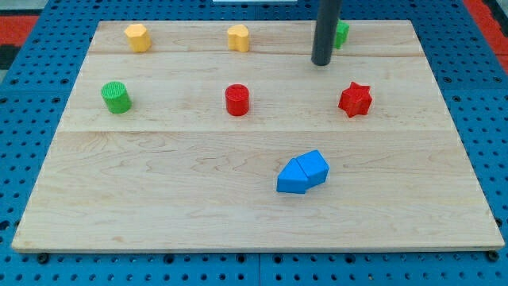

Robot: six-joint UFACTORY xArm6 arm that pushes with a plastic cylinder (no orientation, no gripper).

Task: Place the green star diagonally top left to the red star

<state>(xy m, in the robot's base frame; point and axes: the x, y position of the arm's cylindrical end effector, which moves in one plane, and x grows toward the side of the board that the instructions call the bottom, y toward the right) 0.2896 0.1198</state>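
My tip (321, 62) is resting on the table (159, 199), just left of the half-hidden green star (342, 33), which is sitting above the red star (355, 99); no claw is showing

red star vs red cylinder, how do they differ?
Shape: the red star has points; the red cylinder is round with a flat top. Place: the red star sits toward the view's right, below and right of my tip; the red cylinder sits near the middle. Both are red, in one row.

Green star (342, 33) at top edge, mostly hidden; red star (355, 99) below it.
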